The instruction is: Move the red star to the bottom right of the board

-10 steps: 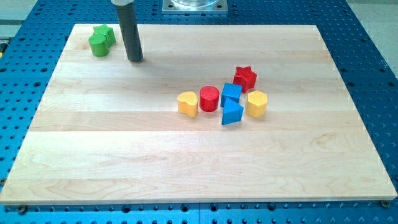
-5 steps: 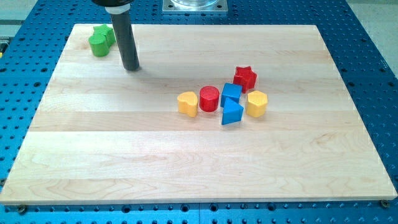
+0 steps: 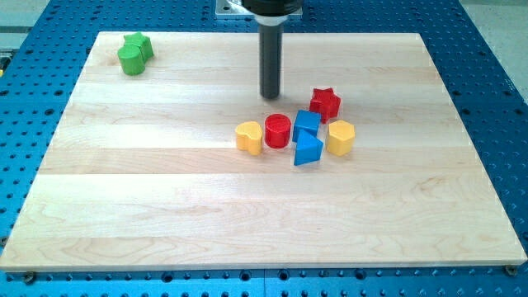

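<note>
Camera view: seven blocks counted on the wooden surface (image 3: 165, 206). Two red: star (image 3: 325, 103) right of centre, cylinder (image 3: 278, 130) lower left of it. Two blue: cube (image 3: 306, 124) touching the star's lower left, triangle (image 3: 308, 149) just below. Two yellow: heart (image 3: 248, 137), hexagon (image 3: 340, 138). One green clump (image 3: 134, 54) at top left, shape unclear. My tip (image 3: 271, 96) left of star, apart, above cylinder. No gripper fitted, so no jaw state to tell.

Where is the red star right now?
The red star sits right of the board's middle, at the top of the cluster, just above the blue block and the yellow block. My tip is to its left, not touching.
</note>
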